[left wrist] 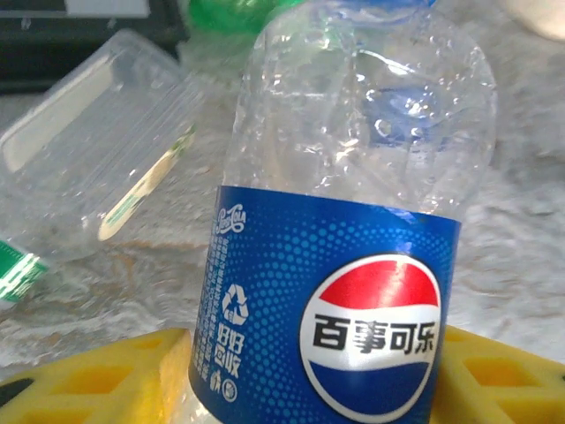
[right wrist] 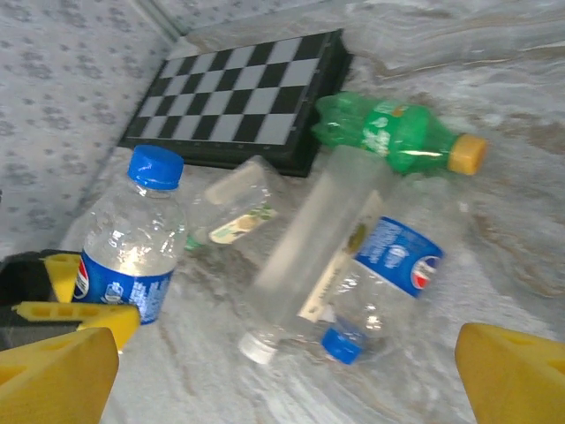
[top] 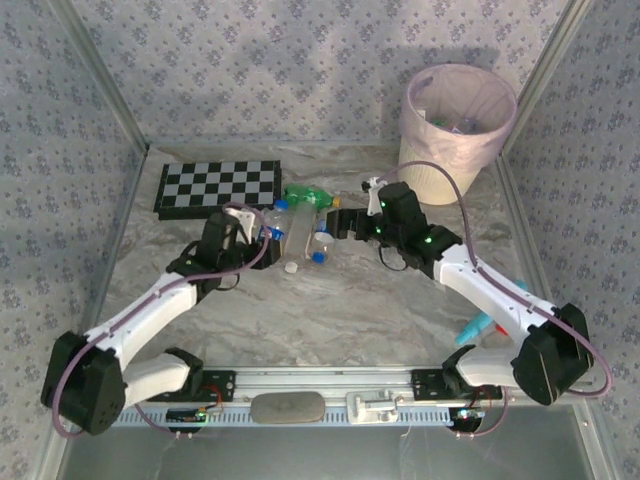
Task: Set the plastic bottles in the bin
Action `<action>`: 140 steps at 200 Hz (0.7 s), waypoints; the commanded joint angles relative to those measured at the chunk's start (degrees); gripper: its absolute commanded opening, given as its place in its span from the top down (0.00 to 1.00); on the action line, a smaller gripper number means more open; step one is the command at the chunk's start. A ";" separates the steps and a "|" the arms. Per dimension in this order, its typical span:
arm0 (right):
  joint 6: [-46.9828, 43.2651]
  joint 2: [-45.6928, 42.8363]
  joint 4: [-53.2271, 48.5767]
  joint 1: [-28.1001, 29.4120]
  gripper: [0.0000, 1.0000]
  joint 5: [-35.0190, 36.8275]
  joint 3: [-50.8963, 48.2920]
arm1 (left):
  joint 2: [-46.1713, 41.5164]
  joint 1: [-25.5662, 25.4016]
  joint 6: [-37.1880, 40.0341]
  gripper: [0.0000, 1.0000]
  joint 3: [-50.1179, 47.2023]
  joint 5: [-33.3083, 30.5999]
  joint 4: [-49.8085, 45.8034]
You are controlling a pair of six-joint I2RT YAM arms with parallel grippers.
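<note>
- Overhead, the bin (top: 440, 165) stands far right on the table (top: 330, 310), well apart from the loose bottles (top: 300, 240) near the chessboard (top: 218, 186).
- Up close, the left wrist camera makes the Pepsi bottle (left wrist: 335, 318) label readable; the left gripper (left wrist: 291, 393) clamps it on both sides.
- From the right wrist camera that bottle stands upright, while a green bottle (right wrist: 388, 137) and clear bottles (right wrist: 318, 247) lie flat.
- Both arms reach inward; the right gripper (right wrist: 282, 389) gapes wide, empty.
</note>
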 commanded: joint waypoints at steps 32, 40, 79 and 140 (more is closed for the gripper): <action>10.56 7.33 14.97 2.10 0.02 -13.49 2.67 | -4.65 -3.20 -6.00 0.49 -5.38 2.04 12.64; 11.12 8.48 15.97 2.58 0.02 -14.29 3.21 | -4.31 -3.71 -6.38 0.49 -5.43 1.93 12.94; 11.98 13.73 16.55 4.73 0.05 -16.42 6.24 | -2.81 -7.60 -5.80 0.49 -4.99 -0.24 14.19; 13.79 18.42 18.11 5.36 0.17 -19.02 6.92 | -1.53 -11.96 -4.55 0.50 -3.94 -2.08 15.78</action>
